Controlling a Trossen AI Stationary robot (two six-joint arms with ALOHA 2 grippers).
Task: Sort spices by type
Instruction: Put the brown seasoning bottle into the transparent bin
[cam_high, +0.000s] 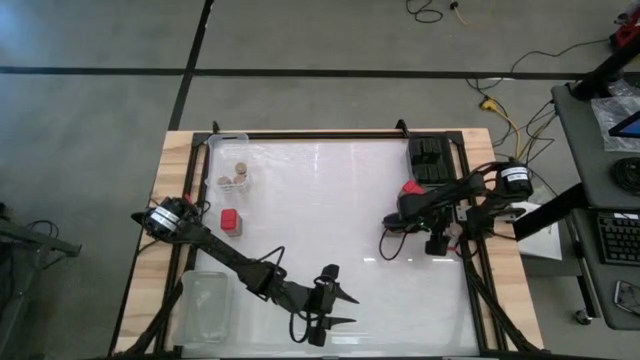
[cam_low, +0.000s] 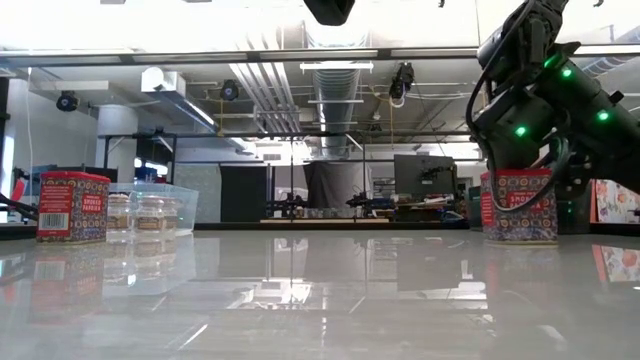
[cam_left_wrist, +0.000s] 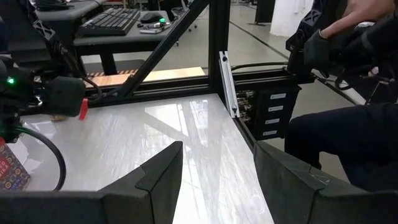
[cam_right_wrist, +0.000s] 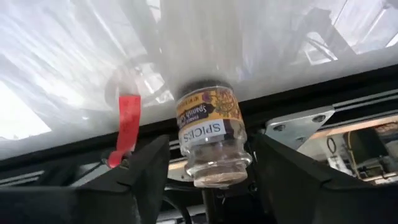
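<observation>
At the table's left edge a clear tray (cam_high: 226, 150) is holding three round tan-topped jars (cam_high: 237, 176), and a red square-topped tin (cam_high: 231, 220) is standing just in front of it on the white table (cam_high: 320, 220). A second, empty clear tray (cam_high: 205, 305) is lying near the front left corner. The left gripper (cam_high: 335, 308) is hovering over the front middle of the table, its fingers (cam_left_wrist: 158, 177) standing apart with nothing between them.

Farther right, the right gripper (cam_right_wrist: 208, 171) is reaching over the table's right side; a glass spice jar (cam_right_wrist: 210, 134) with a label reading SPICES is sitting between its fingers (cam_right_wrist: 146, 165), though whether they are pressing on it I cannot tell. A second red tin (cam_high: 411, 187) is standing just behind that arm, near the black boxy containers (cam_high: 430, 160) stacked at the back right corner; their number is unclear. In the left wrist view, a person's dark-clothed legs (cam_left_wrist: 348, 140) are showing beyond the frame.
</observation>
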